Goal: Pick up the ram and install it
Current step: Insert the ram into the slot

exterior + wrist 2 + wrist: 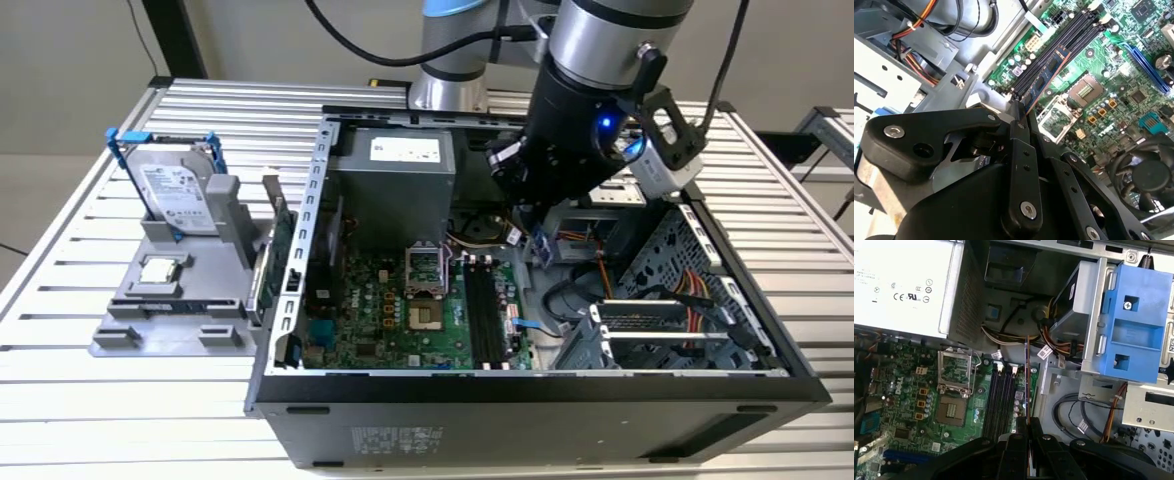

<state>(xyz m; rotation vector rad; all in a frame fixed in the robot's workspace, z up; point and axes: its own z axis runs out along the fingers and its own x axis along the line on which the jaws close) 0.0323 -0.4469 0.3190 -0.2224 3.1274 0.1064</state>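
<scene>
My gripper (533, 218) hangs inside the open computer case (314, 200), shut on the ram. In the second wrist view the ram (1046, 80), a dark blue stick with black chips, sticks out from between the black fingers (1020, 130) and points along the black memory slots (1066, 42), a little above them. In the first wrist view the ram (1027, 375) appears edge-on as a thin line rising from the gripper (1026, 422), beside the slots (1001, 400). In the exterior view the slots (483, 310) lie on the motherboard just below the gripper.
A grey power supply (394, 170) and cables (1064, 347) crowd the back of the case. A blue drive bracket (1134, 325) stands close by. The processor socket (427, 290) is beside the slots. Outside the case, a grey stand (174, 310) holds a hard drive (174, 190) and a processor chip (160, 268).
</scene>
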